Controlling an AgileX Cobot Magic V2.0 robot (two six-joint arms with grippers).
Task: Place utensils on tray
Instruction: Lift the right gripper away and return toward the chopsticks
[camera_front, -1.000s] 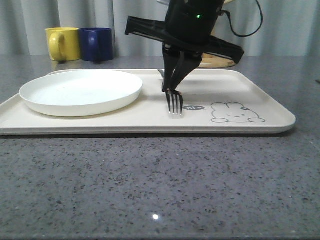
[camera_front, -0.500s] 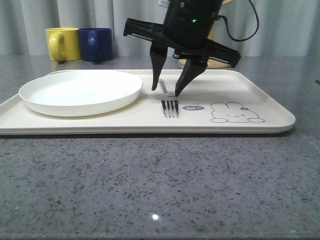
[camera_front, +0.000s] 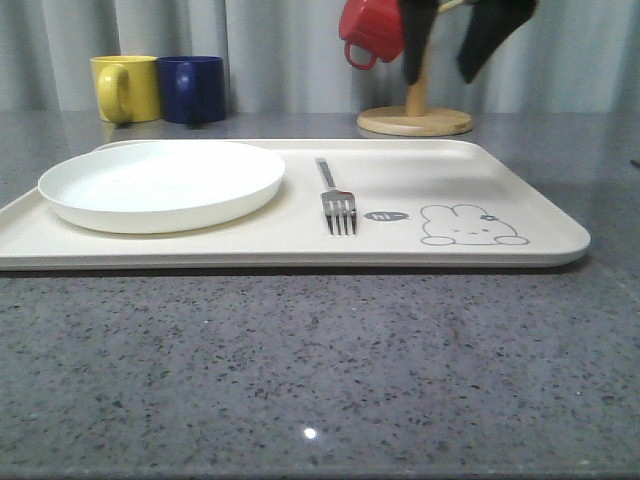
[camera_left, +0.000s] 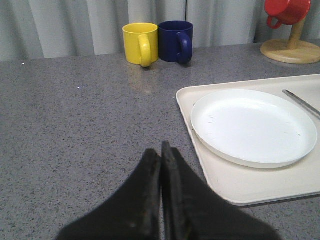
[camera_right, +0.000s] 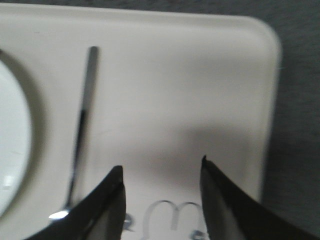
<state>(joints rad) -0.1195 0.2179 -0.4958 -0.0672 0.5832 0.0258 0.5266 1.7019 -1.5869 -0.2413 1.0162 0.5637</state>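
On the tray lies the fork; right fingers spread wide, left fingers pressed together.

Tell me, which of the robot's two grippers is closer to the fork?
Right. The right gripper hangs open above the tray, beside the fork; the left gripper, shut, is over the table, off the tray's plate side.

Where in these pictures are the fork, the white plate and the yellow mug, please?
fork (camera_front: 338, 205), front view, on the neck just above the tines.
white plate (camera_front: 160, 178), front view, on the flat middle of the plate.
yellow mug (camera_left: 137, 42), left wrist view, on the mug's side wall beside its handle.
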